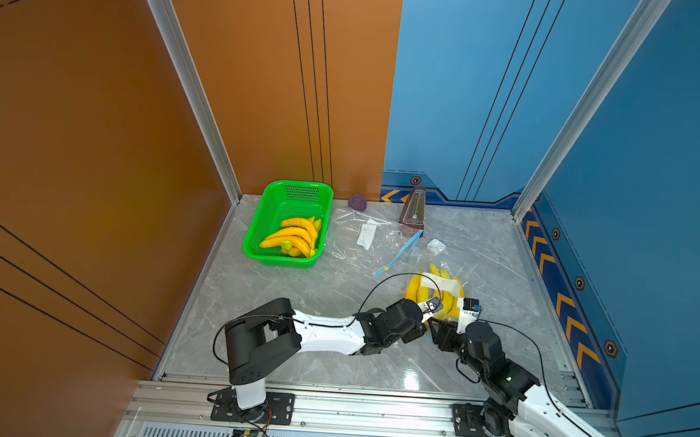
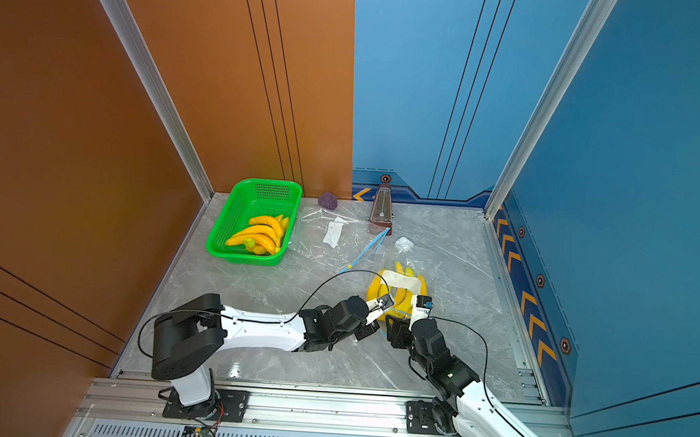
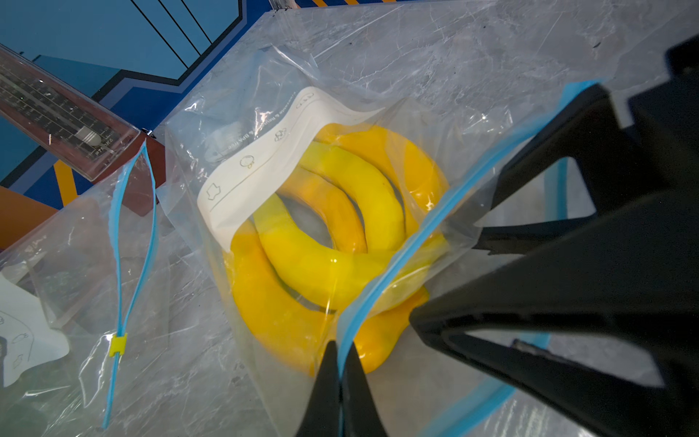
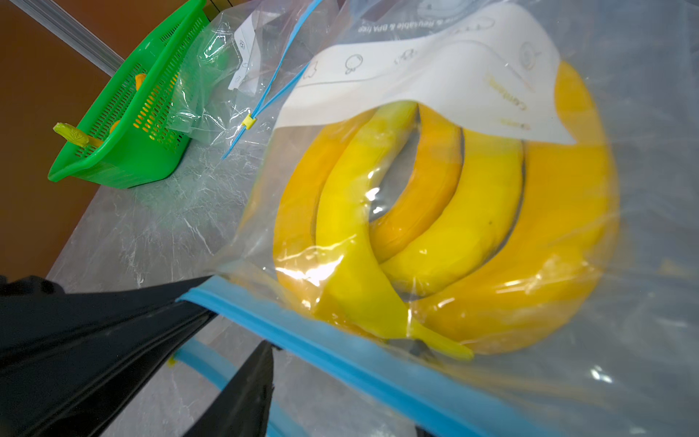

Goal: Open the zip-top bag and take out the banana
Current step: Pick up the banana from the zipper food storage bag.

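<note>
Zip-top bag (image 3: 242,125) lies on the right near part of the counter (image 1: 293,299) with the banana bunch (image 3: 340,265) inside, its blue zip strip (image 3: 416,242) clamped by the left pincer (image 3: 340,352), the right pincer (image 3: 450,280) apart at its mouth.

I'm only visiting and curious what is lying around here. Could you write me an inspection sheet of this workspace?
Surface: grey marble tabletop, glossy.
Job's things: zip-top bag holding a banana bunch, mouth parted.
Clutter: green basket with loose bananas, empty bag, metronome, purple cube, white scrap.
Hands: left hand shut on the blue zip edge; right hand open at the mouth.
Cables: black cable looping over left arm; second cable along right arm.
Surroundings: orange wall, blue wall, aluminium posts.
</note>
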`<move>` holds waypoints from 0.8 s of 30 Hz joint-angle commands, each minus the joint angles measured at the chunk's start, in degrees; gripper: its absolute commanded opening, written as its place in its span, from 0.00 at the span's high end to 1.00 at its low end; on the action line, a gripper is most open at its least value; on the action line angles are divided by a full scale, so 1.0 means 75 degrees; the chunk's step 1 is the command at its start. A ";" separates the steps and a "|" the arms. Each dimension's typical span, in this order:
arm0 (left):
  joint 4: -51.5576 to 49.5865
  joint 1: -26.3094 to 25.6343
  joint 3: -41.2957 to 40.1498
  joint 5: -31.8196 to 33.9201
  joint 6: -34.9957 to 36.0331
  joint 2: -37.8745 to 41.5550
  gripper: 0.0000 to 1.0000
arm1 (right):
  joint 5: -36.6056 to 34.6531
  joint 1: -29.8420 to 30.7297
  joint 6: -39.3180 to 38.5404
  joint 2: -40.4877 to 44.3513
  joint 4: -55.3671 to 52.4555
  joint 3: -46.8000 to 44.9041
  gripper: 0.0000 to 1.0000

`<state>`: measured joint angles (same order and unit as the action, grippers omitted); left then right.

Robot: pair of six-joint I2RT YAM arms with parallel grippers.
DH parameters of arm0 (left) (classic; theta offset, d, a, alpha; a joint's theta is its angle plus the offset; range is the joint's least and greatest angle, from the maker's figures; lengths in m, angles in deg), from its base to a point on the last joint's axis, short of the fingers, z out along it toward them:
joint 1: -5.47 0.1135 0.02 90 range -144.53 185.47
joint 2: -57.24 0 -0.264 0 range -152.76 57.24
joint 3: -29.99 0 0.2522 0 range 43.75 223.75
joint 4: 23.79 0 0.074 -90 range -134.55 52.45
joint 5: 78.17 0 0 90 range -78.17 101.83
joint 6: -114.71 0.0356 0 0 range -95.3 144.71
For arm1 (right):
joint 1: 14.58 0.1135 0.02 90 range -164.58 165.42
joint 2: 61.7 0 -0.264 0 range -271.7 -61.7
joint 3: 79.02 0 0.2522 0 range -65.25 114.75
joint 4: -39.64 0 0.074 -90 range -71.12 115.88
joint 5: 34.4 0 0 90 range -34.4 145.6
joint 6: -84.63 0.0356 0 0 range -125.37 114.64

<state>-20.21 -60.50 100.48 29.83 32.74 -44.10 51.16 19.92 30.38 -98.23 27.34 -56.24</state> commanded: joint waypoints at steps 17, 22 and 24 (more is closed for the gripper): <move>0.0254 0.0136 0.0253 -0.0350 -0.0414 -0.0009 1.00 | -0.0892 -0.0330 -0.1449 -0.2425 0.3198 0.0046 0.30; 0.0324 0.0148 0.0240 -0.0422 -0.0463 -0.0032 1.00 | -0.0454 -0.0547 -0.1415 -0.3473 0.3840 0.0186 0.30; 0.0325 0.0148 0.0253 -0.0412 -0.0481 -0.0047 1.00 | -0.0279 -0.0545 -0.1411 -0.3899 0.3951 0.0332 0.31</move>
<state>-18.87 -59.85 100.48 28.05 30.20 -44.10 47.29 16.14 20.96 -124.48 52.71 -55.93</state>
